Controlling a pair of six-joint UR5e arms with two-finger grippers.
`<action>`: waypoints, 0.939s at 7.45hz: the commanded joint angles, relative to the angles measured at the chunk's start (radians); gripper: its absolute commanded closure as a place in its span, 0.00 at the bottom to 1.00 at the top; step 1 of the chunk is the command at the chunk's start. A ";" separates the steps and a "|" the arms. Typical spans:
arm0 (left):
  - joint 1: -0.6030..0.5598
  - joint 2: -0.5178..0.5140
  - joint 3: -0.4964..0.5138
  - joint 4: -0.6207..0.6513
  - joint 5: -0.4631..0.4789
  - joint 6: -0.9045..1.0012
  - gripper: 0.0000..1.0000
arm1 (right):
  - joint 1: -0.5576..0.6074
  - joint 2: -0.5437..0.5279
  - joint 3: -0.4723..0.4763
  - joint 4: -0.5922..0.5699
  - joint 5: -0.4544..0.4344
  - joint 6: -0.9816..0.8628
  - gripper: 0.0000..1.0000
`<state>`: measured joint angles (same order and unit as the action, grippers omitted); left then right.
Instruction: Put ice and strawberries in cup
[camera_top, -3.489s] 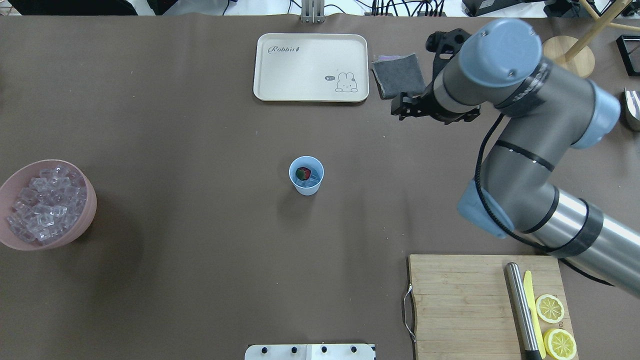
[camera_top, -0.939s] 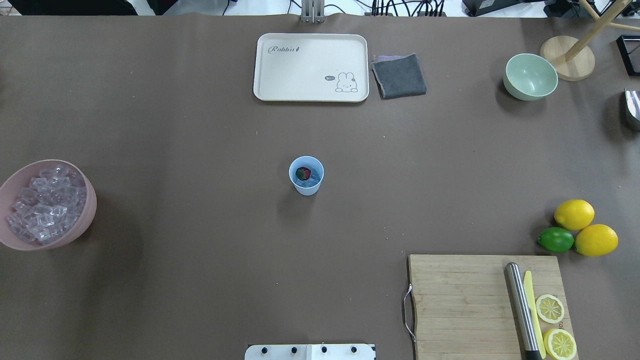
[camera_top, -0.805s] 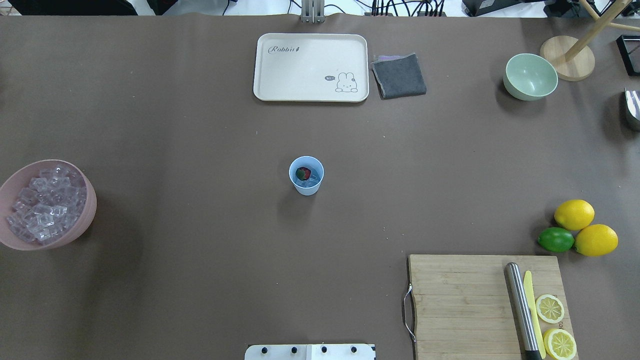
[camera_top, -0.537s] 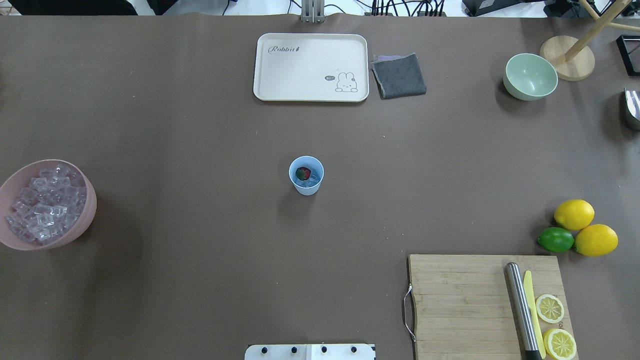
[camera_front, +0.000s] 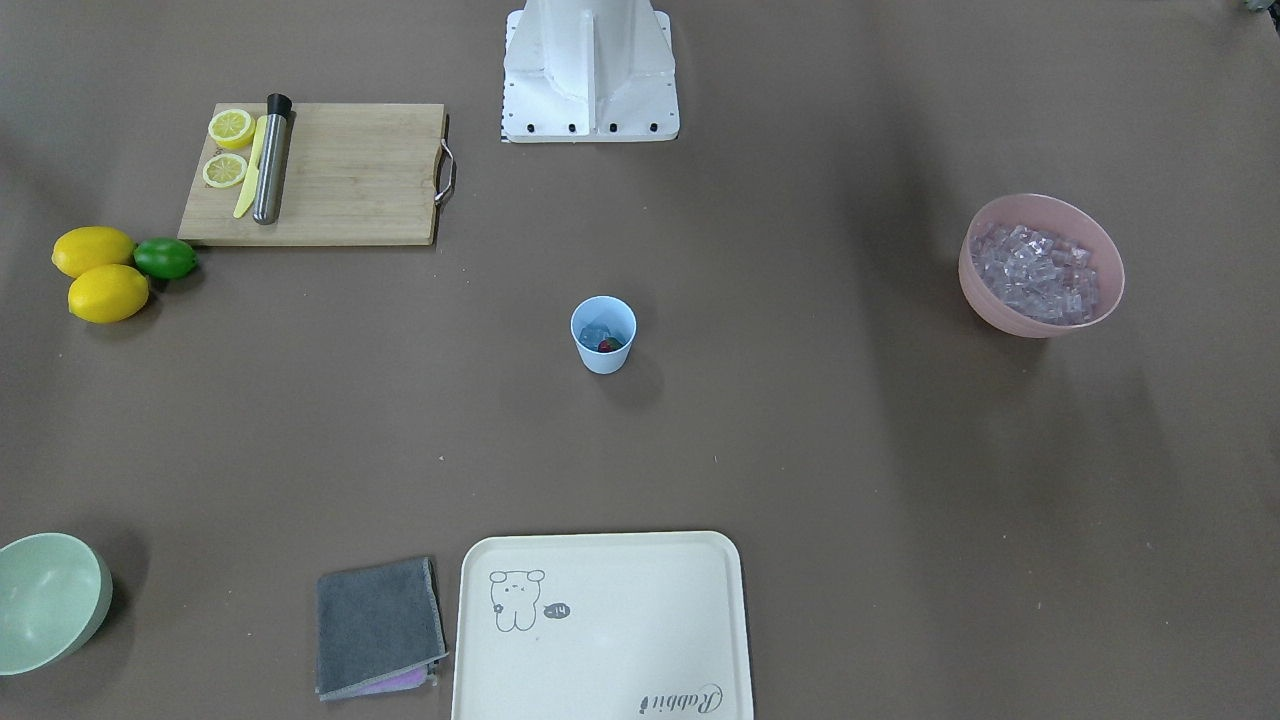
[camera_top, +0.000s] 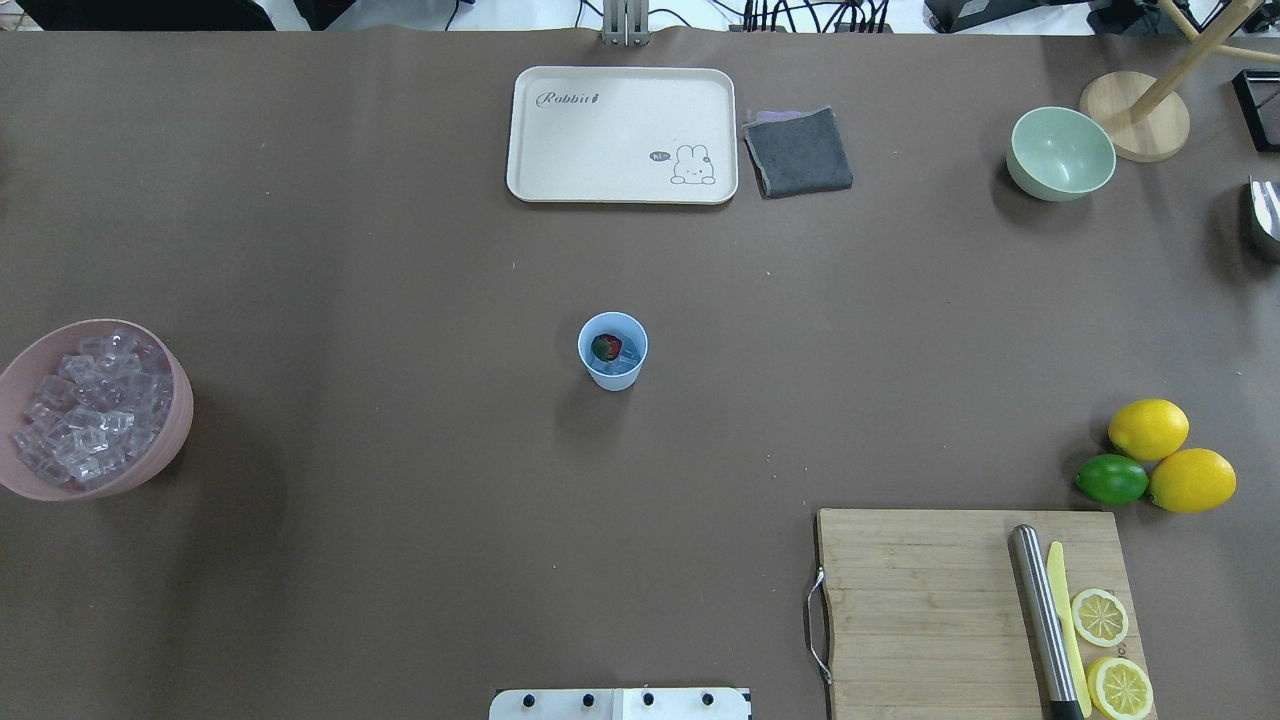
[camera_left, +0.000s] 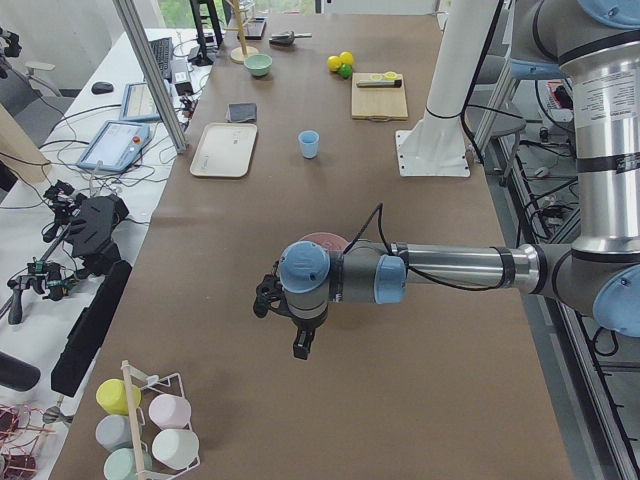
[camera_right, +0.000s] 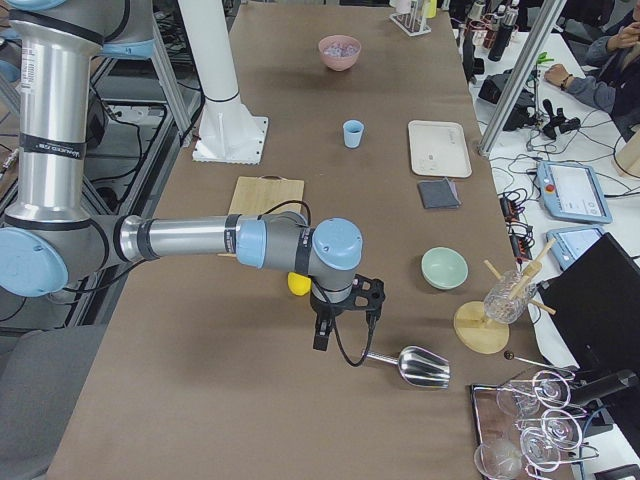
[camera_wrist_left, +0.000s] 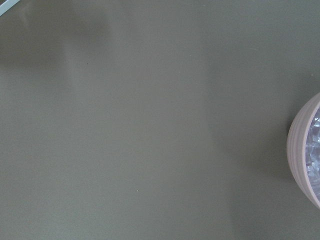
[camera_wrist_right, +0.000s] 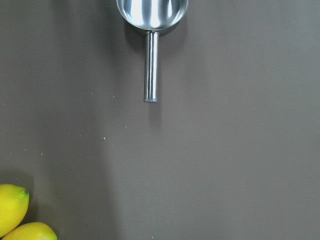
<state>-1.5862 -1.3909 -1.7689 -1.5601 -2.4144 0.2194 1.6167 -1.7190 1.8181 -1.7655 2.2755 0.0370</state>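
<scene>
The light-blue cup (camera_top: 612, 350) stands upright at the table's middle and also shows in the front-facing view (camera_front: 603, 334). The red strawberry (camera_top: 604, 347) lies inside it on clear ice cubes (camera_top: 624, 364). More ice (camera_top: 85, 405) fills the pink bowl (camera_top: 165, 455) at the left edge. My left gripper (camera_left: 300, 345) hangs over the table beyond that bowl, at the table's left end. My right gripper (camera_right: 320, 340) hangs at the table's right end, near a metal scoop (camera_wrist_right: 151, 30). Both grippers show only in the side views, so I cannot tell open or shut.
A cream tray (camera_top: 560, 185) and a grey cloth (camera_top: 797, 152) lie at the far side. A mint-green bowl (camera_top: 1060, 155) is at the far right. Two lemons (camera_top: 1170, 455) and a lime (camera_top: 1111, 479) sit beside a cutting board (camera_top: 920, 610) with a knife and lemon slices.
My right arm, over the table's right side 3.5 s ago, has pulled out of the overhead view. The cup and its contents have not moved.
</scene>
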 joint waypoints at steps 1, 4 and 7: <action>0.000 0.000 0.002 0.005 0.005 0.000 0.01 | 0.000 -0.007 0.001 0.000 -0.016 0.000 0.00; 0.003 -0.005 0.006 0.018 0.009 -0.002 0.01 | 0.000 -0.007 0.006 0.001 -0.016 0.000 0.00; 0.002 0.000 0.014 0.018 0.009 -0.002 0.01 | 0.000 -0.007 0.007 0.000 -0.017 0.000 0.00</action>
<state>-1.5845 -1.3912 -1.7568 -1.5418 -2.4054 0.2178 1.6168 -1.7258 1.8243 -1.7648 2.2586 0.0368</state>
